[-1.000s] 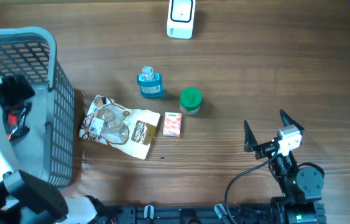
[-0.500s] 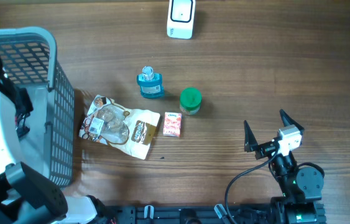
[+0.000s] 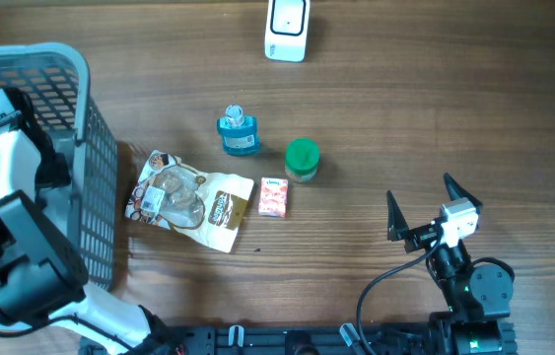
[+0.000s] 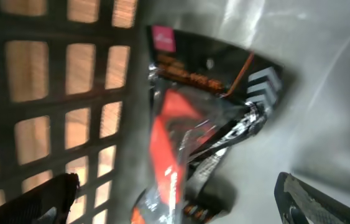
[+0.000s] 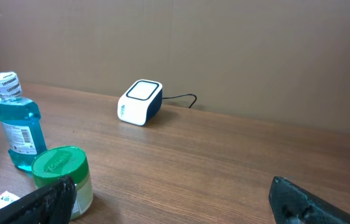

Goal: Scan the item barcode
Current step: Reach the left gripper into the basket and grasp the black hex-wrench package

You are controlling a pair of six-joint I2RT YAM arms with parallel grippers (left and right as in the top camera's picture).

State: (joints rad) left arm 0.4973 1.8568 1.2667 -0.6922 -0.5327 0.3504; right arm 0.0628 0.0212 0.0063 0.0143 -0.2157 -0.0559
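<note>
A grey mesh basket (image 3: 85, 118) stands at the 9 o'clock edge of the wooden table (image 3: 474, 99), and the left arm (image 3: 6, 197) reaches down into it. Inside, the left gripper (image 4: 175, 210) hangs with its fingers spread wide and holds nothing. A crinkled black-and-red packet (image 4: 187, 124) lies on the basket floor beside the mesh wall, toward 12 o'clock from the fingertips in the wrist view.

A snack bag (image 3: 193, 200) lies flat just outside the basket, at its 3 o'clock. A blue mouthwash bottle (image 3: 239, 131) stands at the bag's 1 o'clock, and a small pink box (image 3: 273, 197) sits just beside the bag's 3 o'clock edge. A green-lidded jar (image 3: 303, 160) is at the box's 1 o'clock.

The white barcode scanner (image 3: 286, 30) sits at the table's 12 o'clock edge. At 4 o'clock, well apart from the items, the right gripper (image 3: 423, 212) has its fingers fully parted and empty.
</note>
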